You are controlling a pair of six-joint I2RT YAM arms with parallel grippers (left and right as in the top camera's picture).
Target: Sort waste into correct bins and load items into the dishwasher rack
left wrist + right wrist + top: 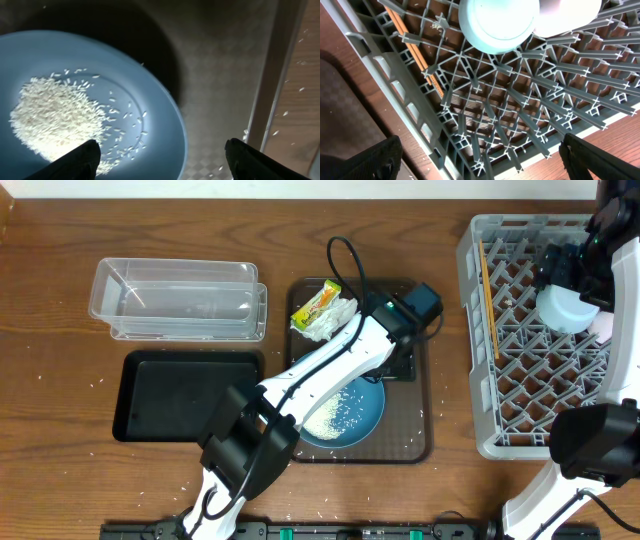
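A large blue plate holding a heap of rice lies on the brown serving tray. My left gripper stands open over the blue plate's right rim, one finger over the plate and the other over the tray. The yellow-green wrapper and a crumpled white tissue lie at the tray's far end. The grey dishwasher rack holds chopsticks, a light blue saucer and a white cup. My right gripper hangs open above the rack's lattice, holding nothing.
A clear plastic tub stands at the back left, with a shallow black tray in front of it. Loose rice grains speckle the wooden table around the trays. The left arm stretches diagonally across the plate.
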